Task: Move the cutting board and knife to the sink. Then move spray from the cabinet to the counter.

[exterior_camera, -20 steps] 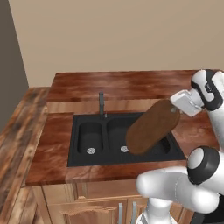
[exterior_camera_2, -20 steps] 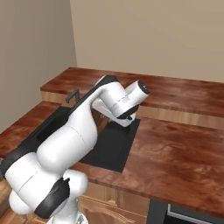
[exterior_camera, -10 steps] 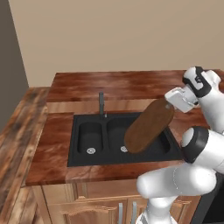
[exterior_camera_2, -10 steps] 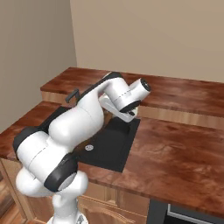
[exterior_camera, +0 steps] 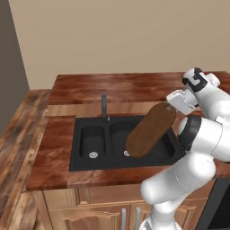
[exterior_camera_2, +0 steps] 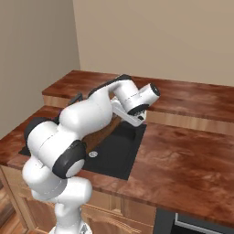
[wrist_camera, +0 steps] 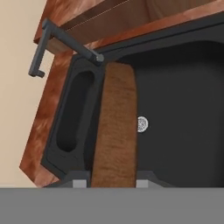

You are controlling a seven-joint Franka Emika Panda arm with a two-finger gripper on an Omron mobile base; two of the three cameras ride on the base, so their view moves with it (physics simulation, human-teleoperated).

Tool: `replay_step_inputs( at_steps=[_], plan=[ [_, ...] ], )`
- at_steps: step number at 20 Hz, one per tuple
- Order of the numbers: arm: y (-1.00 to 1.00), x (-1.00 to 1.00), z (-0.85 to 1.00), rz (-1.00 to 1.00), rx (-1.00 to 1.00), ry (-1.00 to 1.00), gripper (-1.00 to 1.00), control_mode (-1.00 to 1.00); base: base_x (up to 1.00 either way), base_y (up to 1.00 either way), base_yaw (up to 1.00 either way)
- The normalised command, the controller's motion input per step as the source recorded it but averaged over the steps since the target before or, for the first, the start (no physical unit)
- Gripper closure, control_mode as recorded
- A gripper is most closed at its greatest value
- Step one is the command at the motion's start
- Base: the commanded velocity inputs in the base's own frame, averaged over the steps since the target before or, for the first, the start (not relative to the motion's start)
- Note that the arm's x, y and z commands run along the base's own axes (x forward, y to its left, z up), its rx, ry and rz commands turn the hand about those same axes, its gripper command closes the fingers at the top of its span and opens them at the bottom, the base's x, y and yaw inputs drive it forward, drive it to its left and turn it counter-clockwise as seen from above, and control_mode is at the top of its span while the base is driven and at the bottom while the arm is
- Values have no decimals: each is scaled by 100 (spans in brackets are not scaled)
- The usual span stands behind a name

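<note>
I see reddish wood counter [exterior_camera: 58,148] | black double sink [exterior_camera: 90,161] | beige wall [exterior_camera: 117,36] | gripper [wrist_camera: 113,183] clamps cutting board [exterior_camera: 151,129] above the basin

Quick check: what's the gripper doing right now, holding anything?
Gripper: shut on the cutting board, gripping its upper end; the board slants down into the sink.
</note>
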Motion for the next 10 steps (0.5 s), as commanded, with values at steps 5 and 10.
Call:
replay_step_inputs(
  at_steps=[5, 10],
  plan=[
    [17, 31, -18, 4, 0, -8, 100, -100, 0, 0, 0],
    [26, 39, -26, 1, 0, -4, 100, -100, 0, 0, 0]
  ],
)
